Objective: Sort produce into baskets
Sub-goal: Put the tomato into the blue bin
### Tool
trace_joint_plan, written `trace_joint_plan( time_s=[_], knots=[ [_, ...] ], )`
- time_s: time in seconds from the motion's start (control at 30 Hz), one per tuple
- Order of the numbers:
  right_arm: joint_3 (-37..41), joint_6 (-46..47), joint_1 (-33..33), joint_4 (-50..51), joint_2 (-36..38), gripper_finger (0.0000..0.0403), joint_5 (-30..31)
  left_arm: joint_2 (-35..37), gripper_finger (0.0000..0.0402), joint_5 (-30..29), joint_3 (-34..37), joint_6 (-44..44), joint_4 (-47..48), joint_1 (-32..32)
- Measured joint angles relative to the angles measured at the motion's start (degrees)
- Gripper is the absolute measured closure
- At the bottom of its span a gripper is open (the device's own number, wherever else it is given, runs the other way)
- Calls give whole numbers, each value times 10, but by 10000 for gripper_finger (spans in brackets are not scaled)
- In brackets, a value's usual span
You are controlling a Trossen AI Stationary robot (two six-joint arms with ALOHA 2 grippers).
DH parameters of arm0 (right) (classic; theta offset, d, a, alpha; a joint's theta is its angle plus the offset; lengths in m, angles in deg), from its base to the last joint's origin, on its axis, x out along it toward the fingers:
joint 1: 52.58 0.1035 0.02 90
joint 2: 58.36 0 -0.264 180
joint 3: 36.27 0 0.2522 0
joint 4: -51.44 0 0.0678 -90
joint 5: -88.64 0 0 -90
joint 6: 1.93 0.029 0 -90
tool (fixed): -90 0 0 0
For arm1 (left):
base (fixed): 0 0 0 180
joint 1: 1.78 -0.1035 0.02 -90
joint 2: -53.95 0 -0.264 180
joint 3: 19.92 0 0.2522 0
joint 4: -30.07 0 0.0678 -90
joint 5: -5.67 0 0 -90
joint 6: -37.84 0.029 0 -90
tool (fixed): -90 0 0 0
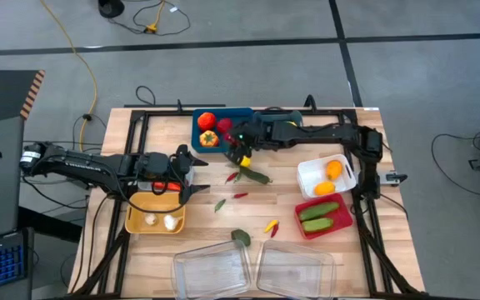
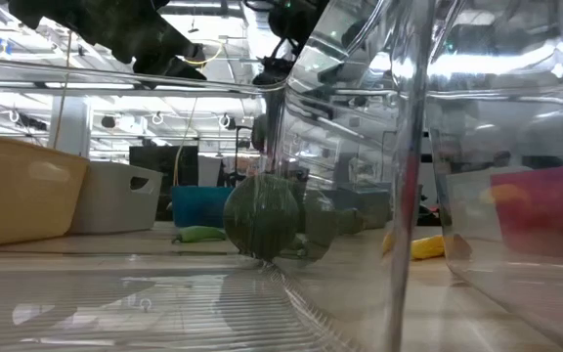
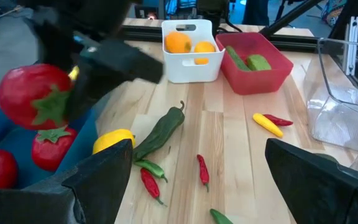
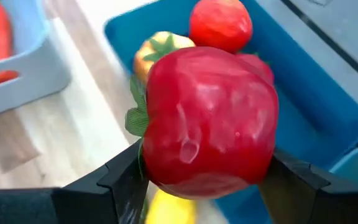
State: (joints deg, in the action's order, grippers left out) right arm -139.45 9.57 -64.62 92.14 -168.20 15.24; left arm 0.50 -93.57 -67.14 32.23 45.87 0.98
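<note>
A red bell pepper (image 4: 209,118) with a green stem is clamped in my right gripper (image 4: 201,180), which reaches in from the table's right to the teal basket (image 1: 242,117) at the far middle. The left wrist view shows this pepper (image 3: 33,96) hanging over the basket's edge. Inside the basket lie a red tomato (image 4: 221,23) and a yellow-orange pepper (image 4: 160,46). A yellow fruit (image 3: 112,140) rests on the table just below. My left gripper (image 3: 197,186) waits open and holding nothing over the table near the tan-yellow basket (image 1: 136,218) at the left. My right gripper pinches the red bell pepper by two opposite sides (image 4: 157,158), one finger (image 4: 120,180) on each. The fingers come slanting down from the table's right. The pepper is lifted clear of table and basket and lies on its side, its green stem (image 3: 51,102) turned sideways.
A white basket (image 1: 308,173) with orange fruit and a magenta-red basket (image 1: 344,221) with green produce stand at the right. Two clear trays (image 1: 211,271) (image 1: 294,267) line the near edge. Loose on the table are a dark green pepper (image 1: 257,176), small chilies (image 1: 240,195) and a green piece (image 1: 240,237).
</note>
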Motion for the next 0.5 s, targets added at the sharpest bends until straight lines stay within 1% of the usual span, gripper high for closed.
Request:
trace_joint_plan(
  time_s=[0.3,0.5],
  knots=[
    [0,0,-33,-9,-2,117,0,0,49,0,0,4,1,0],
    [0,0,-54,-8,-2,90,0,0,49,0,0,4,1,0]
  ],
)
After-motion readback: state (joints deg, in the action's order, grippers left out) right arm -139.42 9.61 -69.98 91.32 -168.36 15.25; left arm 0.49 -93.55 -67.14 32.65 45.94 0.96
